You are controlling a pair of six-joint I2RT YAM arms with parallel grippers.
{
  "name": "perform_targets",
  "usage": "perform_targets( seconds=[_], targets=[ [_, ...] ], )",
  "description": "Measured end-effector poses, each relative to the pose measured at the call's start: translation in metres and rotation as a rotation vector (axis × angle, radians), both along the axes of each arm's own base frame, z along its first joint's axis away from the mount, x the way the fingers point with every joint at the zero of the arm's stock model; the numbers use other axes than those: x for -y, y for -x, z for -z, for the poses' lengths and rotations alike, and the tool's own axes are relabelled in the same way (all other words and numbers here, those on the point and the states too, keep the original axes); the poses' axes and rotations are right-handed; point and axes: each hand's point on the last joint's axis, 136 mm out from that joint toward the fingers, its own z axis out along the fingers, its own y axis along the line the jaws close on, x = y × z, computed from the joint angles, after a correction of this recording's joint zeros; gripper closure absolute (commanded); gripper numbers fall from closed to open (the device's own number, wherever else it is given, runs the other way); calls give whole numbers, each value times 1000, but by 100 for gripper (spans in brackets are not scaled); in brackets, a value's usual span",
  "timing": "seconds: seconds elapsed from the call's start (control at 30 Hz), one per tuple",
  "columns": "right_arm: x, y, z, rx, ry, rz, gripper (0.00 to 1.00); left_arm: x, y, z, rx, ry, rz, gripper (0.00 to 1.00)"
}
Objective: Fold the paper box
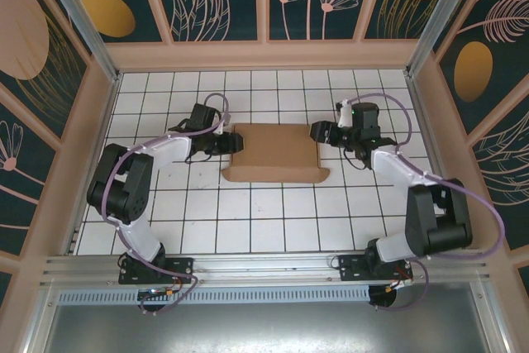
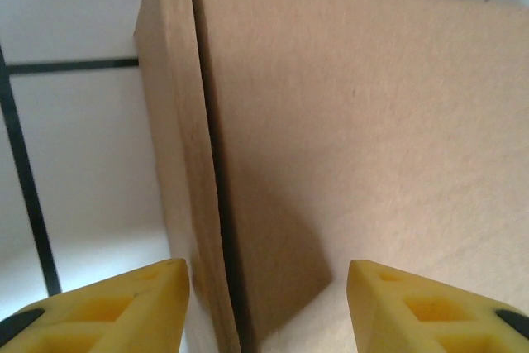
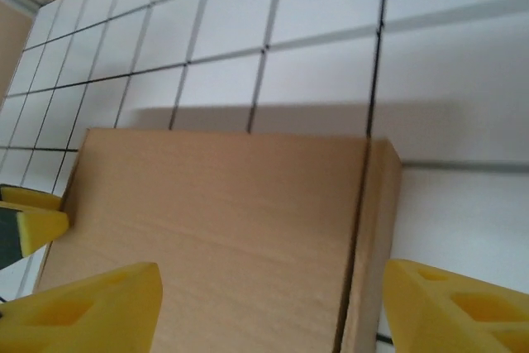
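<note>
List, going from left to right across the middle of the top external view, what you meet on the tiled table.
left tool → paper box → right tool

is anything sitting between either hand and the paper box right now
Nothing visible. The left hand is open at the left edge of the paper box, the right hand open at its right edge, each straddling a side fold.
</note>
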Motion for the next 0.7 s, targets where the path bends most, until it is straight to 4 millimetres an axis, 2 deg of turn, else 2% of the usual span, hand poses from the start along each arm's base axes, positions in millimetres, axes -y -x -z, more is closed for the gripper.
perform_targets(
  seconds=[0.07,0.17,0.27,0.57,0.7],
  targets=[
    [3,3,26,-92,-32,16,27,0,-4,3,-11,36,3,58],
    [6,12,50,-192,-86,34,26,4,-6,6,-17,91,22,67],
    [7,14,57,-224,-145,47,25,8,-4,6,-12,134,41,79],
    [8,31,72,-300,-291,73,23,5,-1,8,-41,269,47,92],
    [13,36,75,-323,-338,98,23,1,-2,9,-69,315,42,94]
  ],
)
